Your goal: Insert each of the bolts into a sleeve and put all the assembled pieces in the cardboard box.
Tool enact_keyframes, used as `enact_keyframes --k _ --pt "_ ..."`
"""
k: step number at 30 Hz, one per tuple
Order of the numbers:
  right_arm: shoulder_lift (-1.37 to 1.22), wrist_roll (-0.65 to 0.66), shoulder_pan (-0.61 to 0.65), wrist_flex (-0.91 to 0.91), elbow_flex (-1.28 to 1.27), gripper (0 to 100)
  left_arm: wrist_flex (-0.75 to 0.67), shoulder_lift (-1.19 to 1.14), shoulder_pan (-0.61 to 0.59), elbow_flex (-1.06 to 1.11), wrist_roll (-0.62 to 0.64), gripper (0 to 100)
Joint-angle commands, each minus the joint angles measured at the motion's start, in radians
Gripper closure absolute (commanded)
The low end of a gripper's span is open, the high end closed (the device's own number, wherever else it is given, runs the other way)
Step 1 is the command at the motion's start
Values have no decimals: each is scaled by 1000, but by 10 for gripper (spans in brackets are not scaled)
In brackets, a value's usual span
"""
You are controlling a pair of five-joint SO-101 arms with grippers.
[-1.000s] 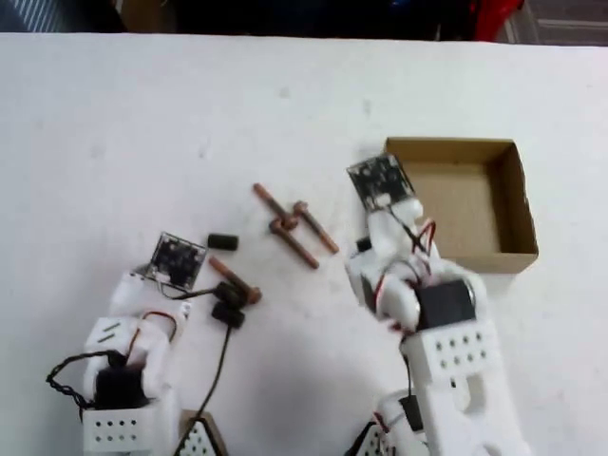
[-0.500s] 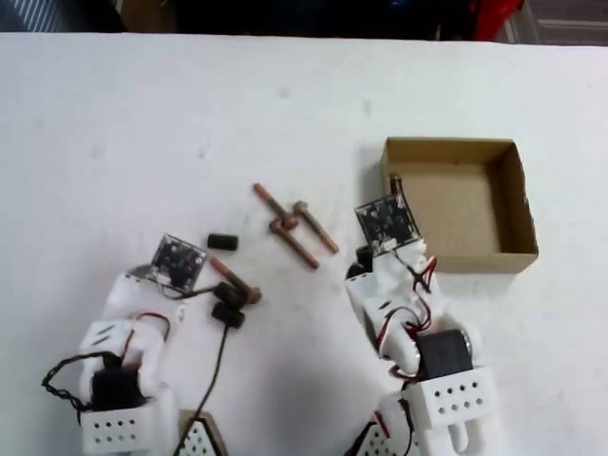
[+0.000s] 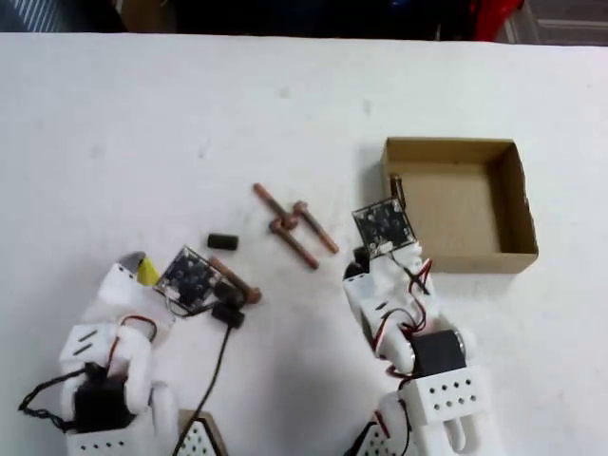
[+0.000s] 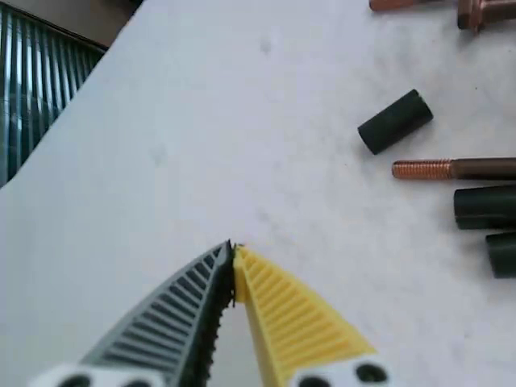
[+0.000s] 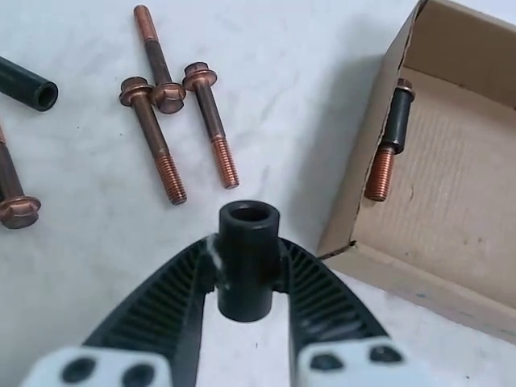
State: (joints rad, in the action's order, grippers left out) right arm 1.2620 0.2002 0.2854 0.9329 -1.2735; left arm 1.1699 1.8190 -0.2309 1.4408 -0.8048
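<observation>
1. One assembled piece now lies in the cardboard box, along its nine o'clock wall.
2. Right jaws have backed off toward six o'clock, clamped round a black sleeve.
3. Left jaws have swung back too, pressed together on nothing.
4. Three loose bolts wait at eleven o'clock of that held sleeve. I'd guess they get paired next.

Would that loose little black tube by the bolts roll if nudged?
Probably: the black sleeve lies on its side, round and smooth, on the flat table, so a sideways nudge should roll it. It looks stiff.
</observation>
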Motion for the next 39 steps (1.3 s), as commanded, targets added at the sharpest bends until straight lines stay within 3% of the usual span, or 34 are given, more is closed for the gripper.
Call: enact_keyframes --k 1,8,13,19,24,31,39 --pt "19 -9 -13 -31 -2 981 43 -1 -2 -110 -11 980" --pt "19 -11 -13 -31 -3 981 55 -36 -2 -127 -51 980" --pt "21 -11 -13 -30 -9 981 48 -278 4 -252 -51 980" --pt "21 -11 -15 -31 -12 981 55 -582 111 -445 -68 980" --pt "21 -11 -64 -39 -12 981 49 -808 196 -509 -193 980" --pt "21 -11 -85 -53 -14 981 49 -1110 214 -660 -397 980" --pt "21 -5 -91 -53 -12 981 54 -1570 225 -919 -483 963"
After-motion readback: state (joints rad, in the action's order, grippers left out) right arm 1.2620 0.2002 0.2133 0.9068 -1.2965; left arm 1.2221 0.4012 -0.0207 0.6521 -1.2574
